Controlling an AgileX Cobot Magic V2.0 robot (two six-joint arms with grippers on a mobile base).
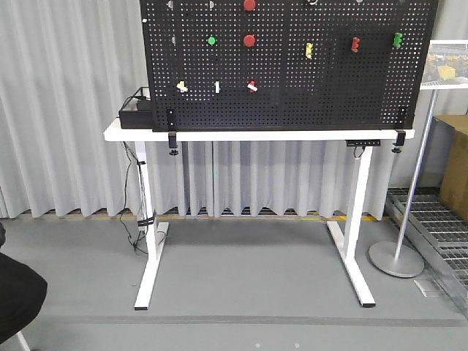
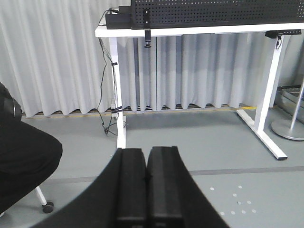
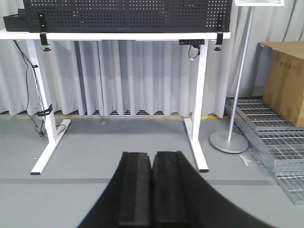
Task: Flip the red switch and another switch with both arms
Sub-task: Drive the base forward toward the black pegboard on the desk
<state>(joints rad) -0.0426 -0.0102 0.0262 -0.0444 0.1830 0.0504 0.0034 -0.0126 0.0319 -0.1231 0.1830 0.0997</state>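
Observation:
Low on the black pegboard (image 1: 292, 102) in the front view, the red switch (image 1: 252, 86) is a tiny red-based toggle with a white lever, in the lowest row. The other switch (image 1: 182, 87), pale yellow with a white lever, sits in the same row further left. Neither arm shows in the front view. My left gripper (image 2: 147, 153) is shut and empty, low over the grey floor and far short of the board. The right gripper (image 3: 152, 156) is likewise shut on nothing. Both wrist views catch only the board's bottom edge, so the switches are hidden there.
The board stands on a white table (image 1: 131, 134) beside a black box (image 1: 136, 113). Between the two toggles is a white one (image 1: 217, 87); round and coloured buttons sit above. A sign stand (image 3: 229, 141), cardboard box (image 3: 285, 80) and floor grating (image 3: 270, 137) lie right. A dark seat (image 2: 23, 161) is left.

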